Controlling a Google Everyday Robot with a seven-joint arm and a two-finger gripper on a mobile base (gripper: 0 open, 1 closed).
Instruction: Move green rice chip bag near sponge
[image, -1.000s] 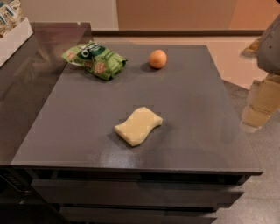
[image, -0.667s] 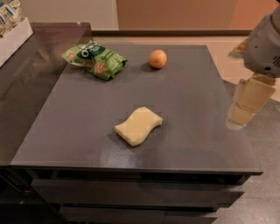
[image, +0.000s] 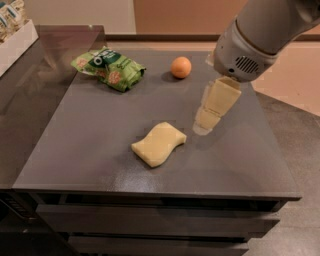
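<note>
**Pincer hangs beside the sponge, chip bag far across the surface**

The green rice chip bag (image: 109, 68) lies crumpled at the far left of the dark grey surface (image: 90, 150), with its logo side up. It rests flat and nothing touches it. The sponge (image: 159, 144), a pale yellow block with wavy sides, lies flat nearer the front edge and roughly in the middle. The bag and the sponge are well apart, with bare surface between them.

An orange (image: 181, 67) sits at the far side of the surface, to the right of the bag and apart from it.

The robot's arm (image: 260, 35) reaches in from the upper right. Its pale yellow pincer (image: 203, 128) points down and slightly to the left. The tip is just to the right of the sponge. Whether the tip touches the surface cannot be told. The pincer is not touching the sponge, it is a long way from the bag, and nothing is seen in its hold. Whether it is spread or pressed together cannot be told from this angle.

At the far left edge, a white box (image: 17, 42) holds pale packaged snacks (image: 10, 15). Drawer fronts (image: 150, 220) run below the front edge of the surface.
</note>
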